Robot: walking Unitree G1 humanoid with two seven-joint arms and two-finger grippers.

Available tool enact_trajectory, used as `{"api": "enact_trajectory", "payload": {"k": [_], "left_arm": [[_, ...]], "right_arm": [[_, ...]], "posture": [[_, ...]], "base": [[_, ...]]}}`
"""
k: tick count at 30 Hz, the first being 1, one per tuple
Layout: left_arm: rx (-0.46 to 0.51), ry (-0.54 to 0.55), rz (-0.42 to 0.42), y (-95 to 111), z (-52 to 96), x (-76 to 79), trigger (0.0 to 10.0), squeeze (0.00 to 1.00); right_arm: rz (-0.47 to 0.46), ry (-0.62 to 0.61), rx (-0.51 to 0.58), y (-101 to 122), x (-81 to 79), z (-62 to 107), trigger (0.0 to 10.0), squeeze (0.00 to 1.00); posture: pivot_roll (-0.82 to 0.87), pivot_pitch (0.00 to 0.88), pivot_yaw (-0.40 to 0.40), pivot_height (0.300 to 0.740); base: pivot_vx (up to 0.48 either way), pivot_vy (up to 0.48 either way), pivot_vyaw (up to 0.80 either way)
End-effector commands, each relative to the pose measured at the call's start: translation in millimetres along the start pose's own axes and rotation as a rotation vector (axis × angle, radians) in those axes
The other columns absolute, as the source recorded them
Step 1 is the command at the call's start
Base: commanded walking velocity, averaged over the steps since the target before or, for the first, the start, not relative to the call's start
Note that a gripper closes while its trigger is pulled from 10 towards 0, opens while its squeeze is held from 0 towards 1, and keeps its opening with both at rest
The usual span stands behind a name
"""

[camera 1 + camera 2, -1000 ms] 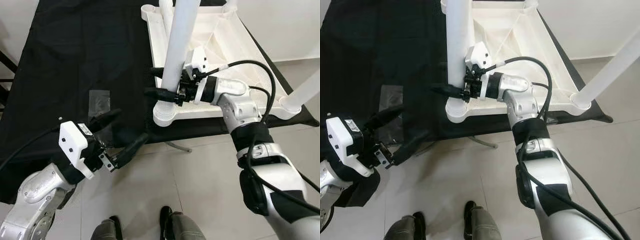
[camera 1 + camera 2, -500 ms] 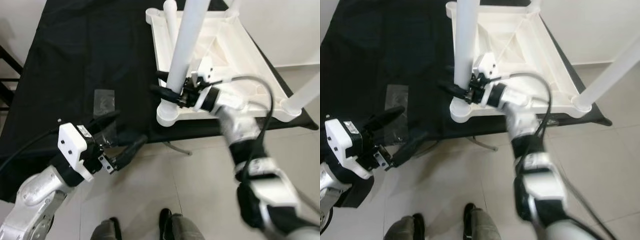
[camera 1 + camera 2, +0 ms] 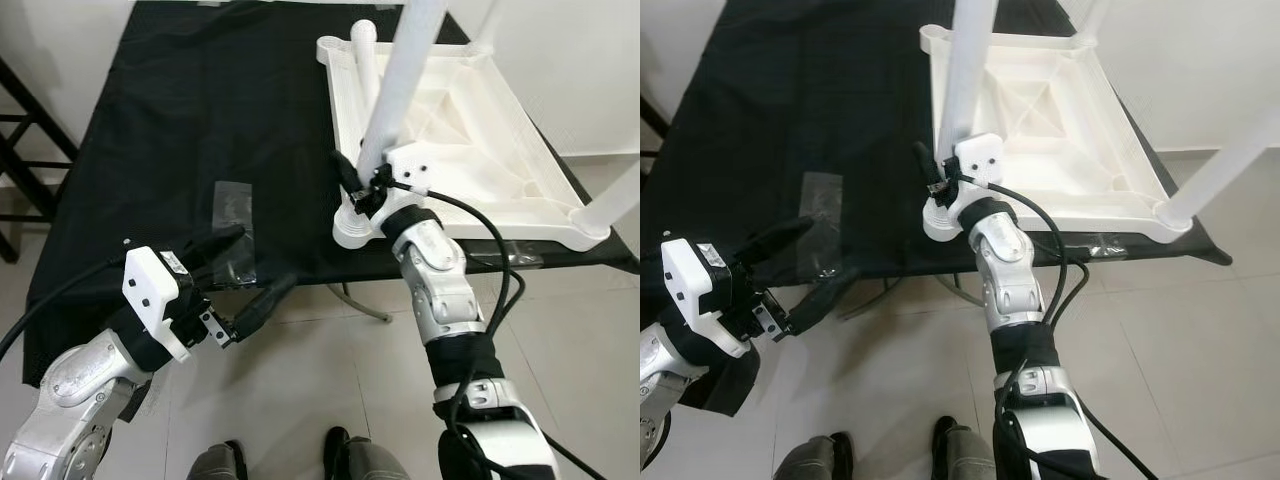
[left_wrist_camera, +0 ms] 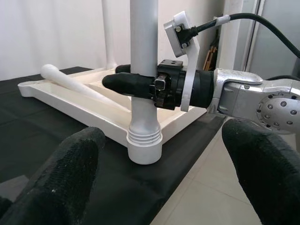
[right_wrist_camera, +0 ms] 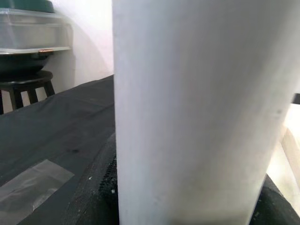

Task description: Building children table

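The upturned white tabletop (image 3: 470, 120) lies at upper right on the black-draped surface (image 3: 180, 120), several legs already standing. The right gripper (image 4: 140, 86) has its jaws clenched round the near-corner leg (image 3: 400, 90); one loose leg (image 4: 75, 84) remains lying in the tabletop. The left gripper (image 3: 245, 275) hovers released at lower left.

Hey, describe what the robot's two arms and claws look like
Both arms are silver metal with black joint sections. Each ends in a claw of two long black fingers, the left claw and the right claw. A white camera box sits on each wrist, and black cables loop along the arms.
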State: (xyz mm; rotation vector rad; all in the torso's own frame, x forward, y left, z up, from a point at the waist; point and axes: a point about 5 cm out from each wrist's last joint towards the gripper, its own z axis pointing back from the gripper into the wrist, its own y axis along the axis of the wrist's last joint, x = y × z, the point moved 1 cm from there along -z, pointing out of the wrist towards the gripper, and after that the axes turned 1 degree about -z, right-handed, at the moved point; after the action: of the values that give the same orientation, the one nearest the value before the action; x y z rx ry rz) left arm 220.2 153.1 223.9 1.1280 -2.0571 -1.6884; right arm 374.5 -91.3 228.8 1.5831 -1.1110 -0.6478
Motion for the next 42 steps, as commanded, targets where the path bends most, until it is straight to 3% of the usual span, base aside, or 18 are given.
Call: {"api": "enact_trajectory", "payload": {"k": [1, 3, 5, 6, 9, 13, 14, 15, 16, 22, 24, 33, 34, 36, 42], "left_arm": [[-0.023, -0.003, -0.012, -1.9, 4.6, -0.2, 10.0, 0.0], [-0.026, -0.003, -0.014, -2.1, 4.7, -0.5, 10.0, 0.0], [-0.025, -0.003, -0.015, -1.8, 4.4, -0.7, 10.0, 0.0], [-0.022, -0.002, -0.017, -1.3, 4.1, -0.6, 10.0, 0.0], [-0.021, -0.002, -0.017, -1.1, 4.1, -0.1, 10.0, 0.0], [-0.027, 0.001, -0.024, -1.4, 4.3, 0.2, 10.0, 0.0], [-0.03, 0.006, -0.028, -1.6, 4.7, -0.4, 10.0, 0.0], [-0.03, 0.006, -0.028, -1.6, 4.7, -0.4, 10.0, 0.0], [-0.034, 0.011, -0.032, -1.9, 5.4, -1.3, 10.0, 0.0], [-0.043, 0.03, -0.043, -1.8, 8.8, -4.4, 10.0, 0.0], [-0.045, 0.037, -0.051, 0.2, 11.4, -6.9, 10.0, 0.0], [-0.045, 0.036, -0.056, 2.7, 13.5, -7.4, 10.0, 0.0], [-0.043, 0.036, -0.058, 4.1, 14.1, -7.7, 10.0, 0.0], [-0.036, 0.035, -0.061, 5.9, 13.8, -7.7, 10.0, 0.0], [-0.028, 0.033, -0.061, 5.6, 11.3, -7.1, 10.0, 0.0]], "right_arm": [[0.029, -0.021, -0.131, -23.8, 12.7, 7.6, 10.0, 0.0], [0.025, 0.004, -0.124, -19.8, 14.7, 4.9, 10.0, 0.0], [0.063, 0.144, -0.183, -21.9, 10.5, 4.0, 10.0, 0.0], [0.067, 0.169, -0.187, -19.1, 16.8, 2.3, 10.0, 1.0], [0.06, 0.181, -0.182, -15.2, 23.1, 0.3, 10.0, 1.0], [0.074, 0.276, -0.117, 9.7, 35.5, -11.9, 10.0, 1.0], [0.08, 0.334, -0.092, 21.3, 36.9, -16.6, 10.0, 0.24], [0.08, 0.334, -0.092, 21.3, 36.9, -16.6, 10.0, 0.24], [0.083, 0.391, -0.07, 30.3, 36.7, -19.8, 10.0, 0.0], [0.086, 0.586, -0.042, 47.2, 34.1, -21.2, 10.0, 0.0], [0.075, 0.748, -0.068, 48.1, 31.6, -16.1, 10.0, 0.0], [0.069, 0.794, -0.083, 51.0, 36.0, -15.7, 9.9, 0.0], [0.062, 0.814, -0.095, 51.2, 38.4, -14.8, 9.5, 0.0], [0.067, 0.811, -0.143, 43.4, 41.1, -12.9, 0.0, 0.0], [0.079, 0.874, -0.179, 35.5, 38.0, -7.8, 0.0, 0.0]], "posture": [[0.07, 0.281, -0.082, 0.74], [0.08, 0.281, -0.081, 0.74], [0.07, 0.278, -0.083, 0.74], [0.08, 0.279, -0.087, 0.74], [0.08, 0.279, -0.088, 0.74], [0.08, 0.281, -0.091, 0.74], [0.09, 0.282, -0.092, 0.74], [0.09, 0.282, -0.092, 0.74], [0.09, 0.282, -0.092, 0.74], [0.1, 0.284, -0.099, 0.74], [0.1, 0.286, -0.102, 0.74], [0.11, 0.287, -0.106, 0.74], [0.1, 0.287, -0.108, 0.74], [0.1, 0.286, -0.111, 0.74], [0.1, 0.28, -0.113, 0.74]], "base": [[0.0, 0.0, 0.0], [0.0, 0.0, 0.0], [0.0, 0.0, 0.0], [0.0, 0.0, 0.0], [0.0, 0.0, 0.0], [0.0, 0.0, 0.0], [0.0, 0.0, 0.0], [0.0, 0.0, 0.0], [0.0, 0.0, 0.0], [0.0, 0.0, 0.0], [0.0, 0.0, 0.0], [0.0, 0.0, 0.0], [0.0, 0.0, 0.0], [0.0, 0.0, 0.0], [0.0, 0.0, 0.0]]}}
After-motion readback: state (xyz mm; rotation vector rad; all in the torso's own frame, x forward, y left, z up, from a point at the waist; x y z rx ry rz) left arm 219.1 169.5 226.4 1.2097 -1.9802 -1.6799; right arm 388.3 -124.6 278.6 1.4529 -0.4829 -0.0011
